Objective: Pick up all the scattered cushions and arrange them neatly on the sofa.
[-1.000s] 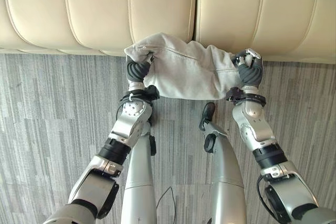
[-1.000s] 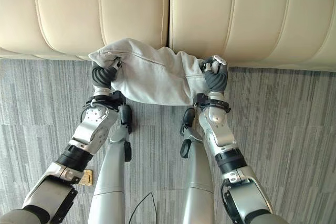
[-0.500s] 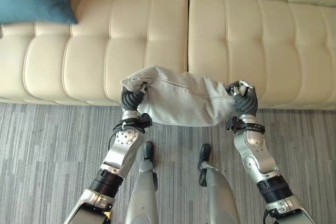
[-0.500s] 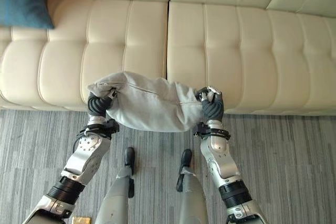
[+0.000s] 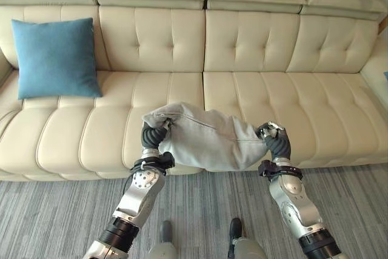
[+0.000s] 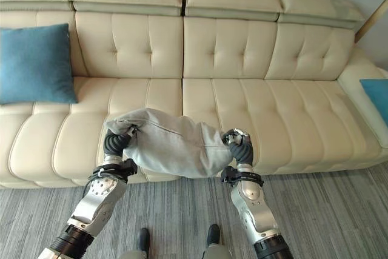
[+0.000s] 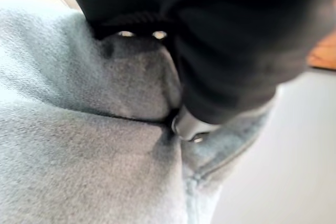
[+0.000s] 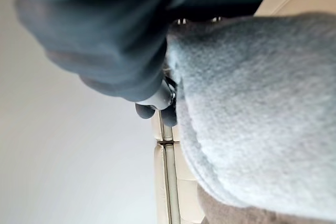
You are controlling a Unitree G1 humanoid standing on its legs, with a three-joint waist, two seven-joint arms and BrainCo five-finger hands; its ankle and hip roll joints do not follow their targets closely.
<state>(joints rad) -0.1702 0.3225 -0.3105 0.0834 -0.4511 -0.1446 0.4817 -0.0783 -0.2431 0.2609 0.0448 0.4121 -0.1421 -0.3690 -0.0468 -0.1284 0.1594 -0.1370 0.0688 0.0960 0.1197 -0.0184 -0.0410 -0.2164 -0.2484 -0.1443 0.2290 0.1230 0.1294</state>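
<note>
While both hands clutch its ends, the grey cushion [image 5: 209, 141] hangs lengthwise along the cream sofa [image 5: 273, 95] front edge, over bare seat. Left hand [image 5: 153, 135] and right hand [image 5: 276, 142] fingers curl into fabric. Right eye view: blue cushion [image 6: 35, 63] leans against the sofa's backrest. Wrist views: each hand pinches grey cloth.

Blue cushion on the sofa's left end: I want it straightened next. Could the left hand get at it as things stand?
Probably not yet. The left hand is clenched on one end of the grey cushion, which the right hand holds too. The blue cushion leans well away with bare sofa between.
</note>
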